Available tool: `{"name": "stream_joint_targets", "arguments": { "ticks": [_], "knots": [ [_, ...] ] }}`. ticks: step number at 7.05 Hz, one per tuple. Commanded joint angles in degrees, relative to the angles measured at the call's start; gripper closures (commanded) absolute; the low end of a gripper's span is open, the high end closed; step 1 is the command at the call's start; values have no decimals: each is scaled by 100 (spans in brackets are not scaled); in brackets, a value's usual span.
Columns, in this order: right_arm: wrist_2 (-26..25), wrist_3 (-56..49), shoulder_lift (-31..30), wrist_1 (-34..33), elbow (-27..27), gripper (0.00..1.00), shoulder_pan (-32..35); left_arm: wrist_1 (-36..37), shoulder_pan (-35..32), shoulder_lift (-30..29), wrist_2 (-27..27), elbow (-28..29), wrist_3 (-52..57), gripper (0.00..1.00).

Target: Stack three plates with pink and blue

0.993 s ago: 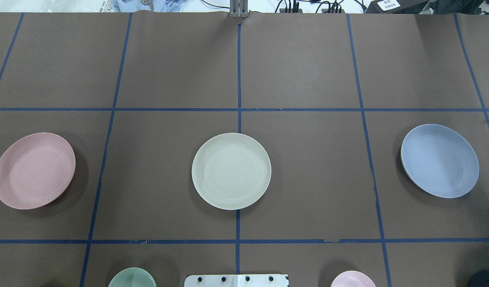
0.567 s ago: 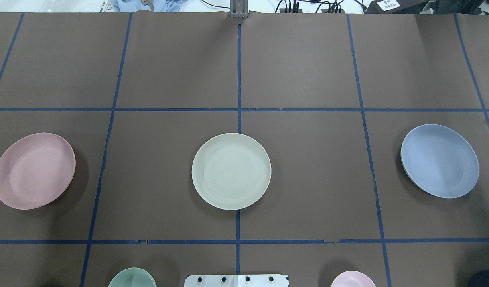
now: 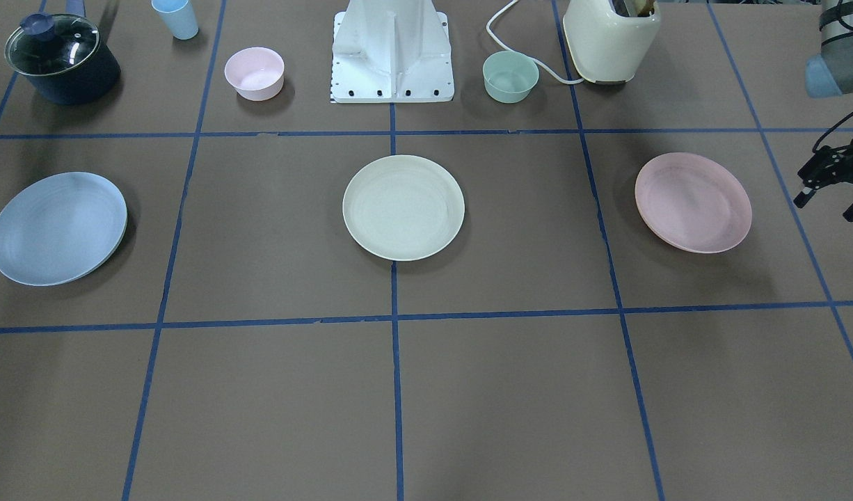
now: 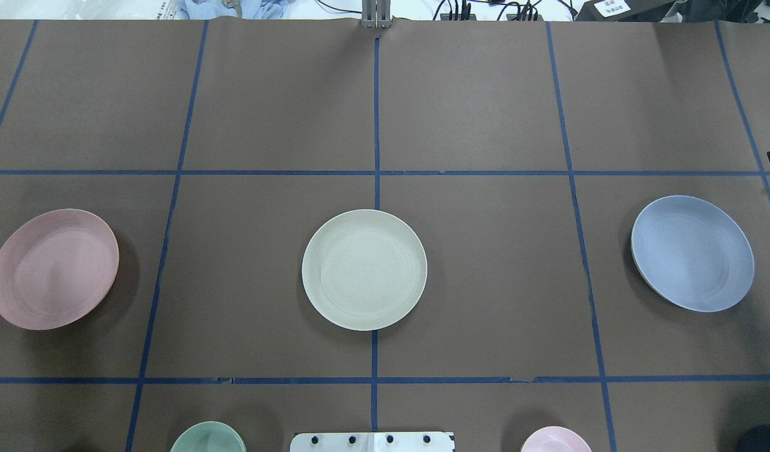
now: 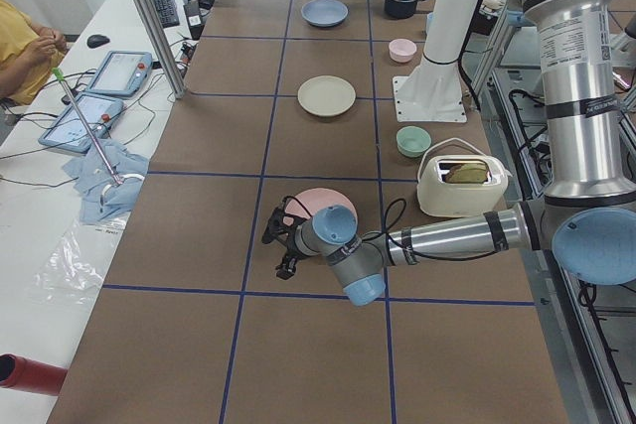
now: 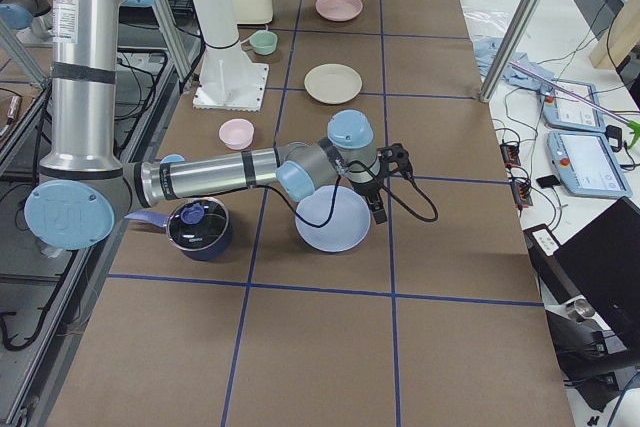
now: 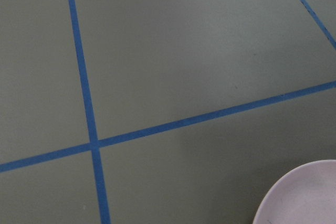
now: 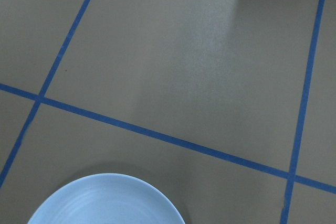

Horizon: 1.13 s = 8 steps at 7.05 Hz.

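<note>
black right jaws entering, cream plate (image 4: 364,270) unmoved

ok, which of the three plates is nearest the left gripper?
The pink plate; the left gripper hangs just past its outer side. The cream plate is mid-table, the blue plate farthest.

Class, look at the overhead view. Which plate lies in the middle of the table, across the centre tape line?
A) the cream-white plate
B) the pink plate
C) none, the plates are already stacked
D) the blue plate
A: the cream-white plate lies across the centre tape line, with the pink plate and the blue plate lying apart at opposite sides.
</note>
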Motion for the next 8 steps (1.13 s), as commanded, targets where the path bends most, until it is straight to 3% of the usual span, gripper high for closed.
{"name": "stream_joint_targets", "arguments": {
  "ticks": [1,5,6,8],
  "knots": [
    [-2,7,-31,8,2,0,0,-175,624,8,129,65,-373,1],
    [-2,7,-92,8,2,0,0,-246,1232,69,489,74,-382,1],
    [-2,7,-92,8,2,0,0,-246,1390,69,637,74,-382,7],
    [-2,-2,-101,8,-7,0,0,-246,1435,78,630,82,-365,91]
  ]
}}
